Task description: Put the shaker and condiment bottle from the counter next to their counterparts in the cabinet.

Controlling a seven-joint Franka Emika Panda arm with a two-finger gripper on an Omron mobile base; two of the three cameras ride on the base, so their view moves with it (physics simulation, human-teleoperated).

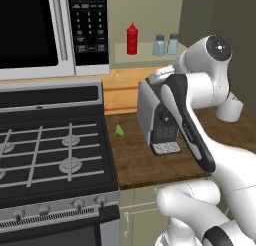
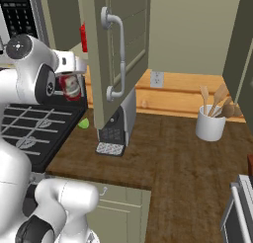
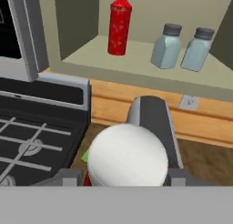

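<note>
- The gripper (image 3: 126, 178) is clamped on the condiment bottle (image 3: 126, 157): in the hand view its broad white cap sits between the two finger tips (image 3: 68, 176), which press its sides, with a sliver of red body under the cap's left edge.
- In the right base view the same bottle's (image 2: 72, 87) red body and white label band hang at the hand, held up in the air in front of the cabinet's open door (image 2: 116, 49) and above the stove (image 2: 34, 128).
- Below it on the wooden counter (image 2: 173, 148) stands a grey coffee machine (image 1: 156, 112), with a small green item (image 1: 119, 131) lying to its left, near the stove's edge.
- Farther right on the counter a white holder (image 2: 210, 123) carries wooden utensils.
- Beyond, the cabinet (image 3: 136, 59) stands open above the counter, to the right of the white microwave (image 1: 55, 32).
- On its pale shelf the tall red squeeze bottle (image 3: 119, 25) stands upright at the left.
- Two pale-blue shakers stand upright to its right, just beside each other: the left shaker (image 3: 164, 46) and the right shaker (image 3: 196, 49). Which is the moved one I cannot tell.
</note>
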